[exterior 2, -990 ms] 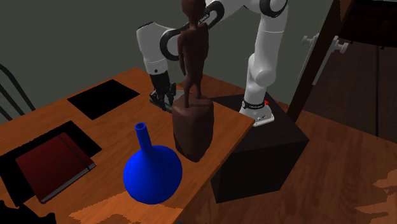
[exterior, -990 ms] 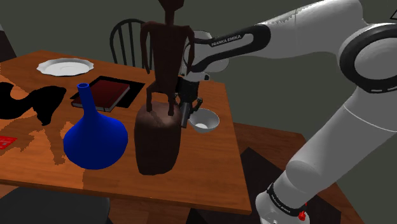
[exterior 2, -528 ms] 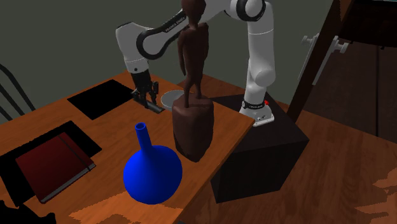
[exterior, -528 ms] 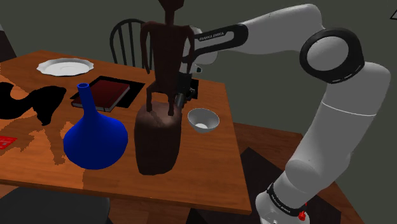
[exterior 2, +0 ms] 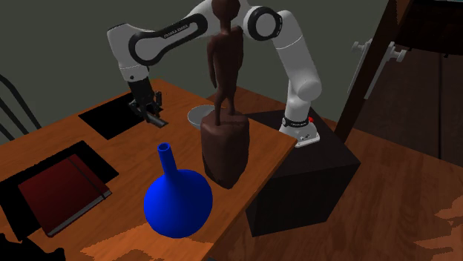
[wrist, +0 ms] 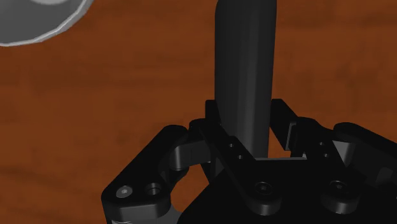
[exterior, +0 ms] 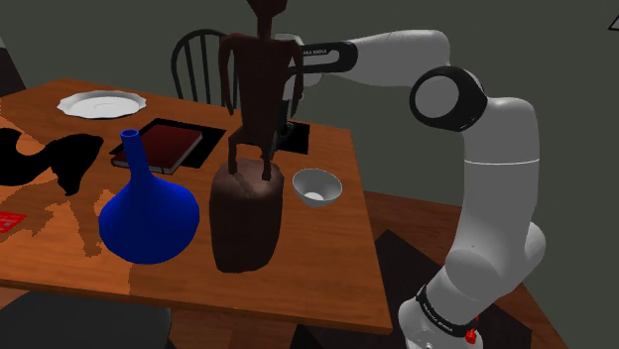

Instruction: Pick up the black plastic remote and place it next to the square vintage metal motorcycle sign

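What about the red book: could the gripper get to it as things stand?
Probably yes: bare tabletop lies between gripper and red book, the blue vase standing aside. But it is clasping the black remote.

blocked on the shoulder view's near side by a tall dark statue [exterior: 248, 188] and a blue vase [exterior: 147, 213], side by side on the worktop [exterior: 327, 258]. open over bare wood under the tool [exterior 2: 153, 116] and its gripped black remote [wrist: 245, 70], between a flat black patch [exterior 2: 119, 115] and a grey bowl [exterior 2: 199, 113]. low and passable above a red book [exterior 2: 63, 193] and a white plate [exterior: 101, 103]. hemmed at the far edge by a chair [exterior: 201, 33].
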Robot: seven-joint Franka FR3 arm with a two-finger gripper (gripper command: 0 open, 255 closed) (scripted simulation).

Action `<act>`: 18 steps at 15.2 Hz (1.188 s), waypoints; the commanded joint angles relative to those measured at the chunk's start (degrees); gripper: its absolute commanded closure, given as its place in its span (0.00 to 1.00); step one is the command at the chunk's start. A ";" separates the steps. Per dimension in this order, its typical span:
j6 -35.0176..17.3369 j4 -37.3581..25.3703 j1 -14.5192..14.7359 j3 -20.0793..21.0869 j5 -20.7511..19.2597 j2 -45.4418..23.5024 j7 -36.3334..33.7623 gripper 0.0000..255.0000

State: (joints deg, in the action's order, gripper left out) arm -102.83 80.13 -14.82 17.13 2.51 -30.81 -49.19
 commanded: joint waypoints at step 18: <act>-8.13 3.39 0.21 -0.76 -0.95 -4.93 1.07 1.00</act>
State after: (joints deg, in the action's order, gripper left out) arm -110.91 83.50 -14.61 16.37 1.56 -35.73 -48.13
